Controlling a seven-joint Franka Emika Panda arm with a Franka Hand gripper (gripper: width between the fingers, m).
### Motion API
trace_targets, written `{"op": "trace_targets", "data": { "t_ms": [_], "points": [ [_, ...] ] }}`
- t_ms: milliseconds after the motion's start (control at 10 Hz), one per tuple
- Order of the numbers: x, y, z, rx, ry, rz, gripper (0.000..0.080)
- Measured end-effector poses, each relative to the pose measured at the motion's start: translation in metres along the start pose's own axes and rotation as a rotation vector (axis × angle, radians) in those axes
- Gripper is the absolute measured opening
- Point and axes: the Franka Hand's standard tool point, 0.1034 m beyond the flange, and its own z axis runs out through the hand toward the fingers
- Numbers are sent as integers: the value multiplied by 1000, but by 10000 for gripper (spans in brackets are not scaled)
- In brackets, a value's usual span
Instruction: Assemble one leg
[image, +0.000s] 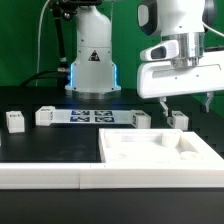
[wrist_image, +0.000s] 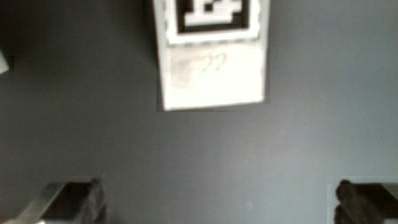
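Note:
Several small white legs with tags stand on the black table in the exterior view: one (image: 178, 120) just below my gripper (image: 185, 102), one (image: 140, 118) to its left, and two at the far left (image: 45, 116) (image: 14, 122). The gripper hangs open and empty above the table, fingers apart. In the wrist view a white leg (wrist_image: 214, 70) with its tag face up lies ahead of the open gripper (wrist_image: 217, 205), well clear of both dark fingertips (wrist_image: 71, 200). Nothing sits between the jaws.
The large flat white panel (image: 160, 150) with round sockets lies in front of the gripper. Long white border bars (image: 50, 176) run along the front edge. The marker board (image: 90, 116) lies before the robot base (image: 92, 65).

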Motion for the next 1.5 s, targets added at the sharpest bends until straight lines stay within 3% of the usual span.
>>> {"op": "trace_targets", "data": {
  "t_ms": [600,700,1400,1500],
  "points": [
    [2,0,-3,-14,-336,8,649],
    [-5,-2,-3,-19,-426,6,649],
    [-29,0,23,-44,-872,30,649],
    [-27,-1,28,-42,-889,31,649]
  ]
}}
